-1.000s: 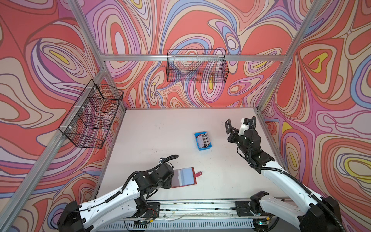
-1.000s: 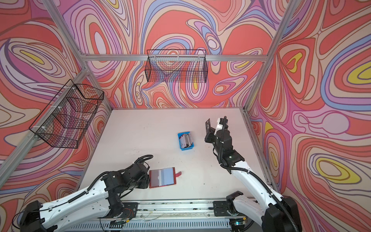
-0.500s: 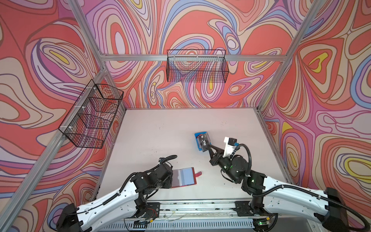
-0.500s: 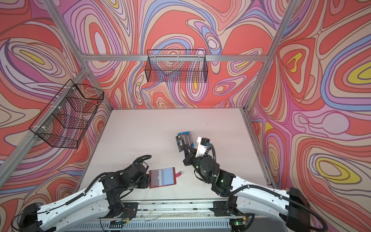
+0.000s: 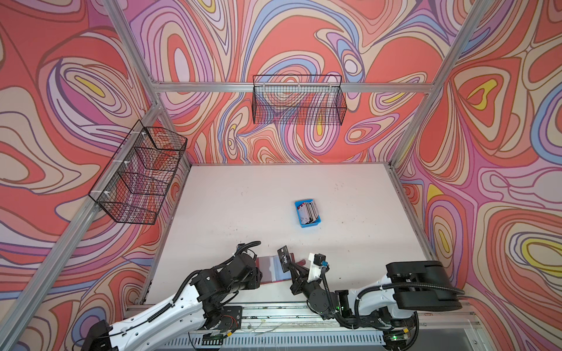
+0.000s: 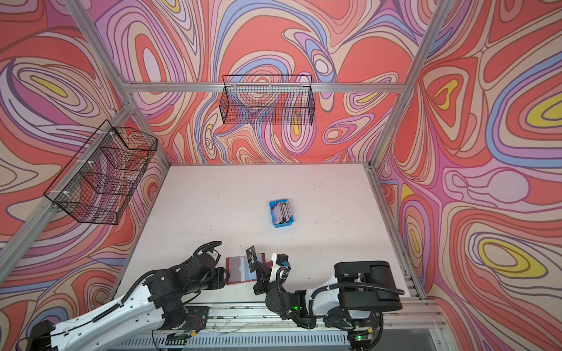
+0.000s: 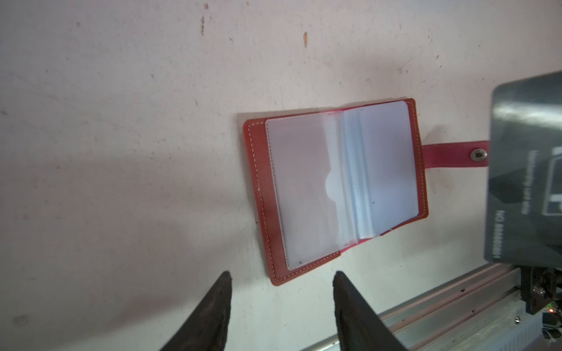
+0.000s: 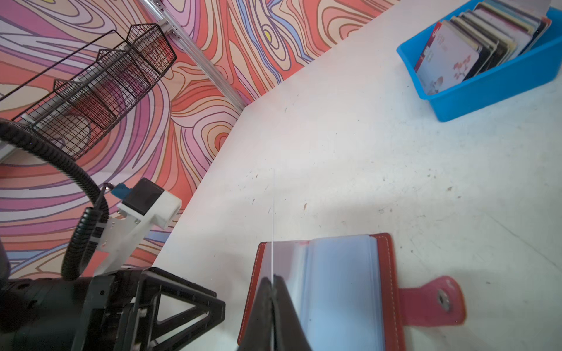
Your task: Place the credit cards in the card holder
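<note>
White table (image 5: 243, 206), scuffed. Three-bay wire basket (image 5: 137, 176), black, on the left wall; long wire basket (image 5: 299, 103), black, on the back wall. Left gripper (image 7: 281, 275): low over the table's near edge, jaws standing moderately apart with nothing between them, tips just beside one end of the card holder. Right gripper (image 8: 272, 281): pinched tight on a dark card, poised above the holder. Card holder (image 7: 261, 182), red, stitched: lying open and flat near the front edge between the two arms, clear sleeve pages up, snap strap extended on the right-arm side. Blue tray (image 5: 310, 224): mid-table, well apart from the holder. Credit cards (image 8: 447, 60): a row standing on edge, leaning, in the tray. Dark card (image 5: 285, 259), marked VIP: one, held tilted over the holder's pages; whether it touches them cannot be told.
</note>
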Robot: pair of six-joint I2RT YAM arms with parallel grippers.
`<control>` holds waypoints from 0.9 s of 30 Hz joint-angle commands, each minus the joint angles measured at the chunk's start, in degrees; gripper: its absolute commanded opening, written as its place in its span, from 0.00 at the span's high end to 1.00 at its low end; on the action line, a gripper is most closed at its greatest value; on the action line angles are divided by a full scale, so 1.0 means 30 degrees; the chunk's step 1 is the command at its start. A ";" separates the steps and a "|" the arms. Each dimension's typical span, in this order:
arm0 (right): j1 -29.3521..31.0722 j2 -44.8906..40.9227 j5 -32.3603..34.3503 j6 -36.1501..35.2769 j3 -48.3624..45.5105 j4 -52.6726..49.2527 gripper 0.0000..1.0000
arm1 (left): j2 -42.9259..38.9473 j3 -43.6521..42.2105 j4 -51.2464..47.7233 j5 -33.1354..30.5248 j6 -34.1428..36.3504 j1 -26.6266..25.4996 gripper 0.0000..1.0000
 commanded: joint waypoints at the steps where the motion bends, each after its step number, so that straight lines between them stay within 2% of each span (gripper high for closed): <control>1: 0.0079 0.1199 0.0352 0.0783 -0.0257 0.3918 1.00 | 0.0037 -0.0597 0.1313 0.0265 -0.0711 -0.0052 0.44; 8: 0.0081 0.2221 0.0613 0.2357 -0.0348 0.3622 1.00 | 0.0596 -0.0686 0.1758 0.0127 -0.1079 -0.0053 0.45; 12: 0.0104 0.2149 0.0448 0.3715 0.0960 -0.0210 1.00 | 0.0413 -0.0830 0.1861 -0.0425 -0.1634 -0.0054 0.45; 14: 0.0080 0.2220 0.0450 0.4353 0.1199 -0.1060 1.00 | 0.0199 -0.0966 0.2051 -0.0546 -0.1973 -0.0064 0.45; 22: 0.0081 0.4573 -0.0100 0.3694 0.0612 0.2808 1.00 | -0.0798 -0.1926 0.2828 -0.0543 -0.3007 -0.0040 0.45; 27: -0.0089 0.5555 -0.0629 0.3838 0.0802 0.3620 1.00 | -0.0870 -0.2178 0.3069 -0.0636 -0.3246 -0.0051 0.44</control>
